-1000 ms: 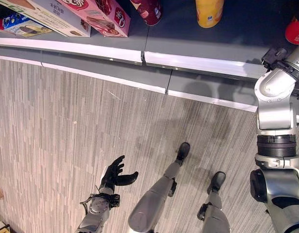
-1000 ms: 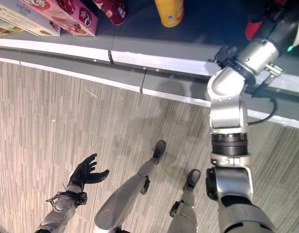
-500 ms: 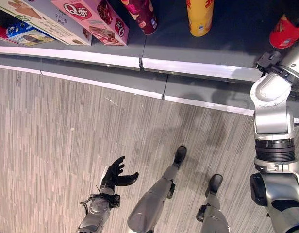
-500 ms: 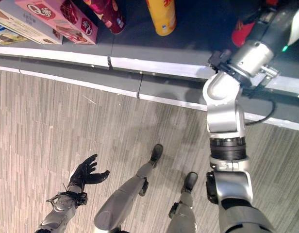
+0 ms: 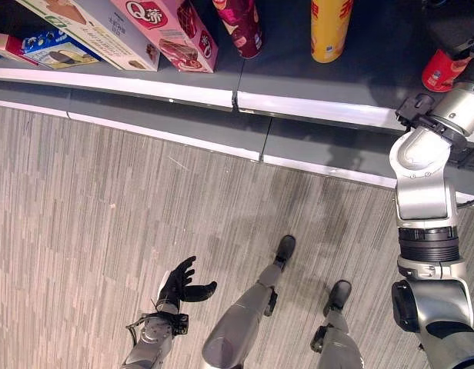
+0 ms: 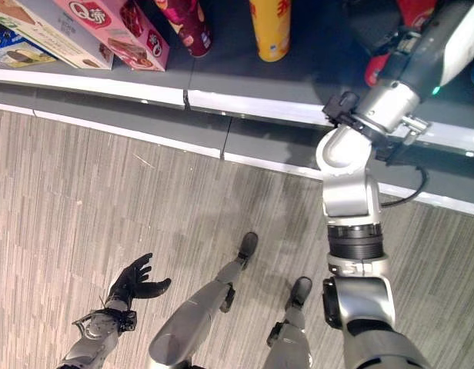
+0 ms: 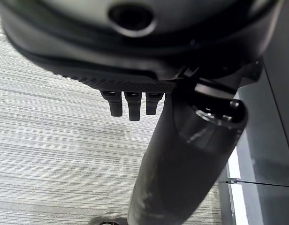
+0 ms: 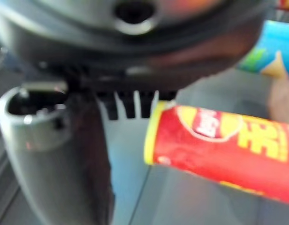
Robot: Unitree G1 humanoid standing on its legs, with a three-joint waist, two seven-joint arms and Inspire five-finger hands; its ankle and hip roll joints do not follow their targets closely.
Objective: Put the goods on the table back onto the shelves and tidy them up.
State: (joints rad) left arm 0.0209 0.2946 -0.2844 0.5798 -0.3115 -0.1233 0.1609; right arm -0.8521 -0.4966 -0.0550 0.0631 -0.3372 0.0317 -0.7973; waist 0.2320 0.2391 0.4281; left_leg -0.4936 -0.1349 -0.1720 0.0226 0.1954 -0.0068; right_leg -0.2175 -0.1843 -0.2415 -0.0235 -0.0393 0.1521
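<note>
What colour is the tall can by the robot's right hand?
Red can with a yellow rim and yellow print, clearest in the right wrist view.

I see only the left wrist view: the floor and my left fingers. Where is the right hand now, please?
Observer: The right hand is up at the shelf, toward its right side.
Operator: Does it hold something?
Observer: It seems not; its fingers look straight, and a red can is beside them.
Operator: What else stands on the shelf?
Observer: A yellow can, a maroon can and a pink box, all left of the red can.
</note>
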